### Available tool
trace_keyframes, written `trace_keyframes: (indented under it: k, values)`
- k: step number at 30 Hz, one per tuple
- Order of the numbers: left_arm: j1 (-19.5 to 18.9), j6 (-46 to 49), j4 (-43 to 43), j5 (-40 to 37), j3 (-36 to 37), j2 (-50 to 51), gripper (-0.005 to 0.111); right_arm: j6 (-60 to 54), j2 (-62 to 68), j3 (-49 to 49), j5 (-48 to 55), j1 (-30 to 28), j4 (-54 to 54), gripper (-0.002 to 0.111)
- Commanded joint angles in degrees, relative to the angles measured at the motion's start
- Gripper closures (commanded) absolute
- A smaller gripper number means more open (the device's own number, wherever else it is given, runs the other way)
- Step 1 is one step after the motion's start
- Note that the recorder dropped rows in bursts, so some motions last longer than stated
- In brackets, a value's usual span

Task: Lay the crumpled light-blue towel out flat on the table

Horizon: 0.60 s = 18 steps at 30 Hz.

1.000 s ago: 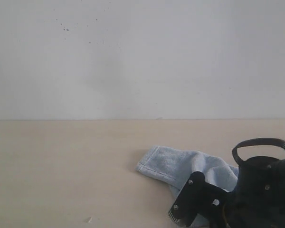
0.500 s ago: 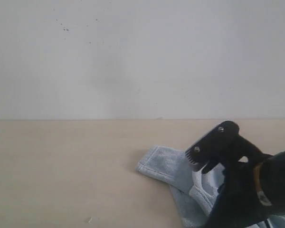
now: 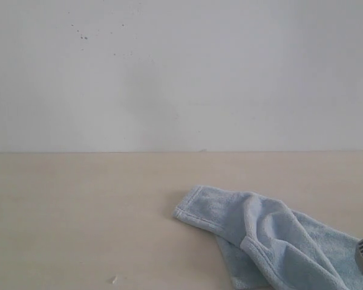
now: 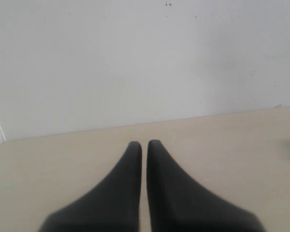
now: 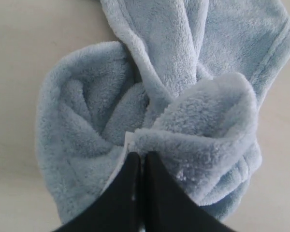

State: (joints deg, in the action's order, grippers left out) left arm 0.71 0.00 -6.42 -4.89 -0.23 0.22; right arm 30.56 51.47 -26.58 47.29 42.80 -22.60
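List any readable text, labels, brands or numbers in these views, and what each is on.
None: no words, numbers, labels or logos can be read in any view.
Checked: the towel, the table, the wall, the left gripper and the right gripper.
The dark specks on the wall are marks, not writing.

Pale beige table (image 3: 78, 229); crumpled light-blue towel (image 3: 260, 235) lying on right part; tiny speck (image 3: 114, 280) left of towel.

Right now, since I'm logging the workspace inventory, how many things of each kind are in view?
towel: 1
table: 1
grippers: 2, the left gripper and the right gripper
Total: 4
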Motion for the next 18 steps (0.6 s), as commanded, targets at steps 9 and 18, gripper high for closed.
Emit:
trace_keyframes:
  k: [9,18]
  values:
    - [-0.1,-0.4,-0.1,0.6,0.2,-0.2,0.103,-3.7,-1.5,0.5,-1.1,0.1,4.5,0.091]
    - [-0.1,-0.4,-0.1,0.6,0.2,-0.2,0.103,-3.5,-1.5,0.5,-1.0,0.1,4.7,0.057]
